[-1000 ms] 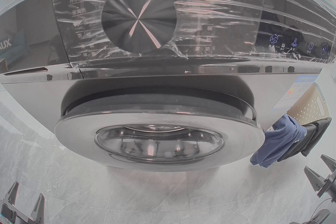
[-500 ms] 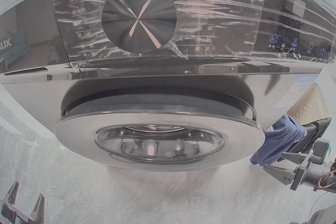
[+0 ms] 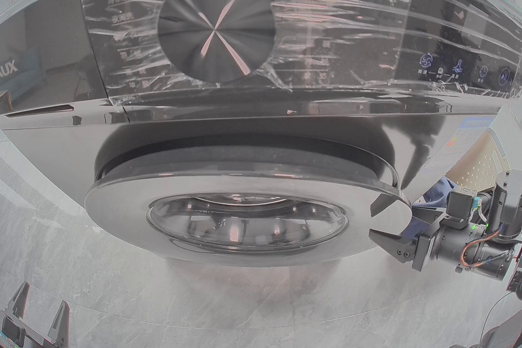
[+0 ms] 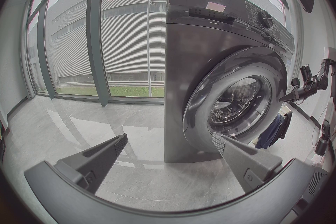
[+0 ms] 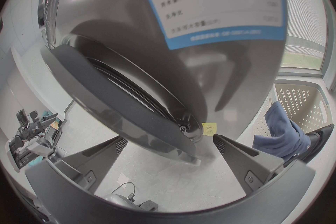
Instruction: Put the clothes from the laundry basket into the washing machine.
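The dark grey washing machine (image 3: 261, 126) stands in front of me with its round door (image 3: 247, 213) ajar. My right gripper (image 3: 401, 235) is open at the door's right edge; in the right wrist view the door rim (image 5: 150, 126) lies between its fingers (image 5: 218, 144). Behind that arm a beige laundry basket (image 3: 484, 161) leans by the machine, with a blue garment (image 5: 280, 130) and a dark one (image 5: 320, 137) hanging over its rim. My left gripper (image 3: 38, 311) stays low at the near left, open with nothing in it (image 4: 168, 140).
Grey tiled floor (image 3: 244, 300) stretches before the machine. A control panel with a dial (image 3: 215, 28) sits above the door. Tall windows (image 4: 98, 42) run along the machine's left side. A cable and small device (image 5: 129, 196) on my own body show under the right arm.
My right arm has swung in from the right edge toward the door's right rim, now covering much of the blue garment. The left gripper has not moved.
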Motion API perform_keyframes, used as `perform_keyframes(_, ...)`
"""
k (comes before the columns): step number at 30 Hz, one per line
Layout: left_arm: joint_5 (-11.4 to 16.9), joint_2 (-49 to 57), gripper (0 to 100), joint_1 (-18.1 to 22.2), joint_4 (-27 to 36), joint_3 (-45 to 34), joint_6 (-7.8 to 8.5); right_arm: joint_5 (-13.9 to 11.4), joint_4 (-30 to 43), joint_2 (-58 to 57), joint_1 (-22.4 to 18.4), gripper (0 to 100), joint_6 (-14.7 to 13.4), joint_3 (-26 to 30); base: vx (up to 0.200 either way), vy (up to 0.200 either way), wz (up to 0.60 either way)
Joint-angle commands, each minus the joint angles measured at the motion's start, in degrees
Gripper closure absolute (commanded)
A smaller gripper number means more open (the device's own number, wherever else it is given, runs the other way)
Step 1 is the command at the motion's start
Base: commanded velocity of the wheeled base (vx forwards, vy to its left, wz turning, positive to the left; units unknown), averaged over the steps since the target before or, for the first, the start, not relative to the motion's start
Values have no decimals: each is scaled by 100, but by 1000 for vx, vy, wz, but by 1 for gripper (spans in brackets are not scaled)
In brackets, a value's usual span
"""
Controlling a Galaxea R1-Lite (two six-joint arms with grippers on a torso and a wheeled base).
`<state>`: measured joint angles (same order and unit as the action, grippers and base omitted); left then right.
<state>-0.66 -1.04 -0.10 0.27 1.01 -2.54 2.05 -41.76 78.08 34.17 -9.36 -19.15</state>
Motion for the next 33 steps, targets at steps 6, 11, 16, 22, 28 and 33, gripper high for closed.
perform_keyframes(6, -4, 42, 0, 1, 0, -84, -1, -82, -42, 208, 143, 0, -13, 175, 0, 0, 0)
perform_keyframes(11, 4, 42, 0, 1, 0, -84, -1, -363, -42, -276, 266, 0, -22, 676, -120, 0, 0)
perform_keyframes(16, -4, 42, 0, 1, -9, -84, -1, -389, -7, -443, 186, 0, 13, 737, -120, 0, 0)
perform_keyframes(22, -4, 42, 0, 1, 0, -84, -1, -372, -33, -162, 11, 0, 31, 500, 0, 0, 0)
perform_keyframes(28, -4, 42, 0, 1, 0, -84, -1, -381, -42, 269, 37, 0, 31, 8, 0, 0, 0)
perform_keyframes(33, 4, 42, 0, 1, 0, -84, -1, -389, -42, 489, 72, 0, 101, -150, 0, 0, 0)
